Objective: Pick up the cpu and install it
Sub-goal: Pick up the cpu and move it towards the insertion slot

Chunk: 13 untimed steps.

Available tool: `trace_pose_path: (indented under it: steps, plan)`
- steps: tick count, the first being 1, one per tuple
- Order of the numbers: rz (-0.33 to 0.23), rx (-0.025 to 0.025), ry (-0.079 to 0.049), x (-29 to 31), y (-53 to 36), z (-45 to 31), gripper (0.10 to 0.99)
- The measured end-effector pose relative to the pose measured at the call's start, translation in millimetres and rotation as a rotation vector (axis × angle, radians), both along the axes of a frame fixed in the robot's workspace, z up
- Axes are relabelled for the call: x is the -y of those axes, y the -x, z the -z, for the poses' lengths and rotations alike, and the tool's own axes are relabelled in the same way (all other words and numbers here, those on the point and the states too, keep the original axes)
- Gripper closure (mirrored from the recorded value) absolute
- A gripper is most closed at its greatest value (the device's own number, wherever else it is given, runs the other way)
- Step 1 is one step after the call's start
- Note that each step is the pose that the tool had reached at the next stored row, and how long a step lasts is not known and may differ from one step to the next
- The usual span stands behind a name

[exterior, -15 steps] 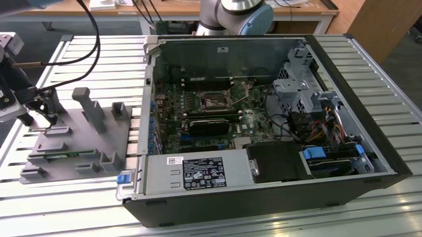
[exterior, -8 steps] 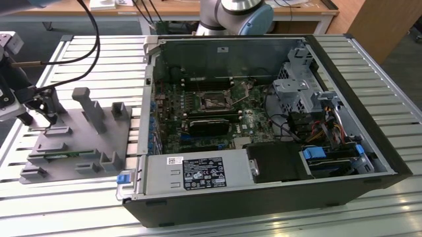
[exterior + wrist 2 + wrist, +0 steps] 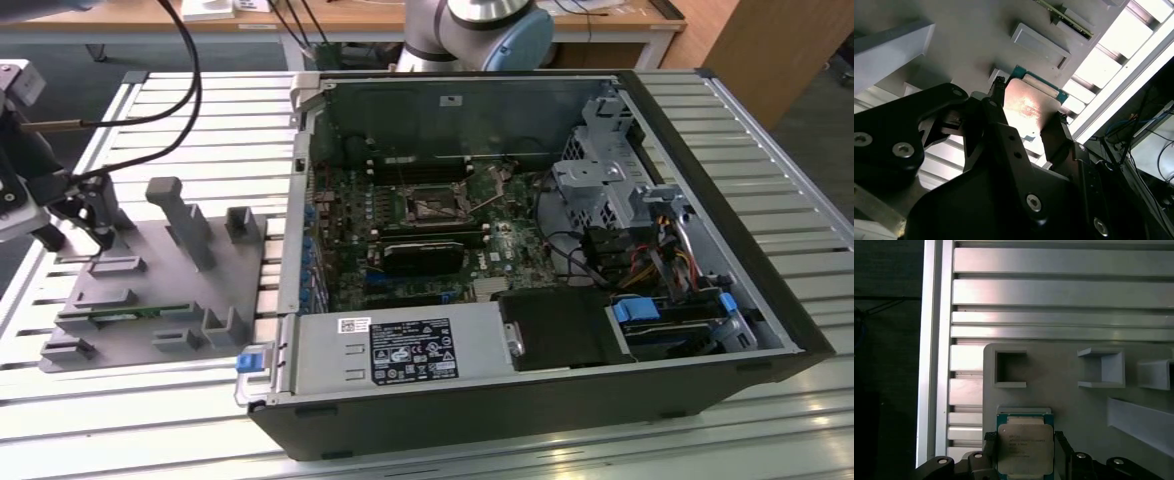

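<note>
The gripper (image 3: 1024,438) is clamped on the cpu (image 3: 1025,450): in both wrist views one dark finger (image 3: 990,440) lies against each of two opposite edges of the chip, whose silvery top faces up and whose green rim shows along the free edge ahead of the fingertips. Whether the chip rests in its seat or hangs just above it cannot be told. Just past that free edge is the pale lip of a shallow pocket in the grey fixture tray (image 3: 1064,405), and further ahead are a square recess (image 3: 1010,367) and a walled bracket (image 3: 1102,368), both apart from the fingers. On one flank of the gripper the tray's edge is near, and the slatted metal table (image 3: 1054,292) runs on in open slats to its side rail. The second wrist view adds a thin circuit strip (image 3: 1064,17) lying in the tray well ahead of the gripper. The exterior view places the gripper at the tray's end farthest from the open computer case (image 3: 747,200), with tall upright pegs (image 3: 187,225) between the two and the black-framed socket (image 3: 434,207) well apart, walled in by the case sides
</note>
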<state>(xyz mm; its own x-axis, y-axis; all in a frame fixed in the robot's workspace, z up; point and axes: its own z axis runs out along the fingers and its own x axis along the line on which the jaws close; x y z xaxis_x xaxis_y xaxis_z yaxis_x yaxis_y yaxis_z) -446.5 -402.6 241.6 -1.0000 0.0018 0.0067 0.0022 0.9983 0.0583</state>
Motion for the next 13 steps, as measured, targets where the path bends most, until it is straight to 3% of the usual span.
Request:
trace_pose_path:
  steps: [13]
  plan:
    - [0.0, 0.0002, 0.0, -0.7, -0.1, -8.4, 0.545]
